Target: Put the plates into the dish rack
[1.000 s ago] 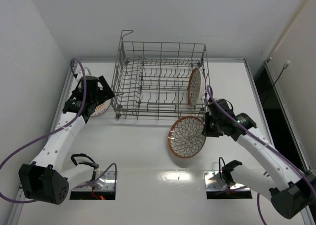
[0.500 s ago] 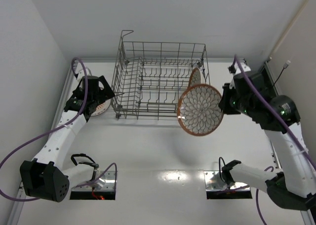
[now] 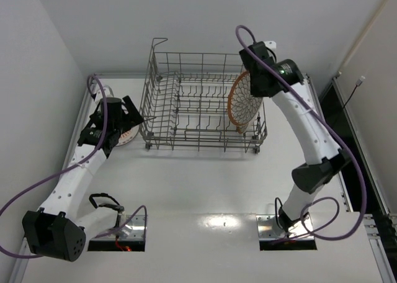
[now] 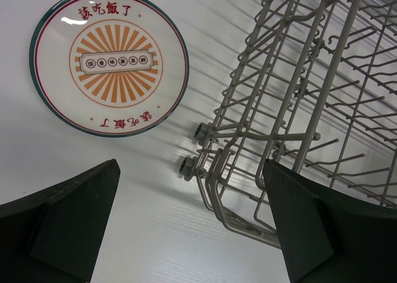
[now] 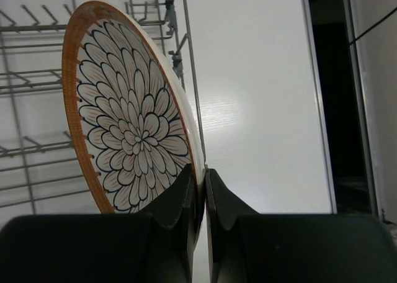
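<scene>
Top external view: the dish rack [image 3: 186,137], a tall grey wire basket, stands on the far half of the white desk [image 3: 186,184]. The right arm reaches across to its right end, and the right claw [image 3: 253,79] is pinched tight on the upper rim of the brown-rimmed petal plate [image 3: 243,102]. This plate stands on edge, nearly upright, at the rack's right end. Whether its lower rim sits between the tines cannot be told.

Right wrist view: the right claw [image 5: 203,190] has both fingers clamped on the thin edge of the petal plate [image 5: 133,118], patterned face turned left, with rack wires behind it.

At the left, the left claw [image 3: 118,118] hovers above the desk with its jaws spread wide and nothing between them. Under it, the sunburst plate [image 3: 127,134] lies flat on the desk, just left of the rack's near-left corner.

Left wrist view: the sunburst plate [image 4: 108,62] shows a green rim, red characters and orange rays, with the rack's corner [image 4: 248,171] and its small wheels to its right. The left claw [image 4: 191,190] frames the bottom of that view.
</scene>
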Robot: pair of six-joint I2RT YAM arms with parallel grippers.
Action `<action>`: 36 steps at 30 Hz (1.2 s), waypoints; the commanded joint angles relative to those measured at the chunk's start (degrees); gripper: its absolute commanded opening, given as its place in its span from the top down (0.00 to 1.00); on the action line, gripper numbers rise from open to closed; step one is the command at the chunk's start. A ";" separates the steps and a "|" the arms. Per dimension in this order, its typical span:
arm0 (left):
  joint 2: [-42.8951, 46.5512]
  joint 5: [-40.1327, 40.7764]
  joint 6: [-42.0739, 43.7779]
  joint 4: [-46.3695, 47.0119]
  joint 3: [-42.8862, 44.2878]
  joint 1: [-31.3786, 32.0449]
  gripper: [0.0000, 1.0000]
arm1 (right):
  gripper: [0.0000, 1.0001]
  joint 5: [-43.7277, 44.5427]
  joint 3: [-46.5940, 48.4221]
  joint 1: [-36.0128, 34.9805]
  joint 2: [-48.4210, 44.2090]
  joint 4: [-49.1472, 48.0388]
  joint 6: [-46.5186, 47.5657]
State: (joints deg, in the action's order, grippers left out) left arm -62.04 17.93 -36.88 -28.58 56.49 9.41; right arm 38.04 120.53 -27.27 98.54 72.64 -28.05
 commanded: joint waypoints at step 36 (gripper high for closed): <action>5.97 -1.59 3.66 -0.60 -2.08 0.52 0.00 | 1.00 39.56 9.46 -7.63 13.61 -16.21 12.31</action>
State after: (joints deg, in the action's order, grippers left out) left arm -57.47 16.27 -33.67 -29.56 54.46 9.41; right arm 68.40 127.31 -35.03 117.62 61.60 -18.87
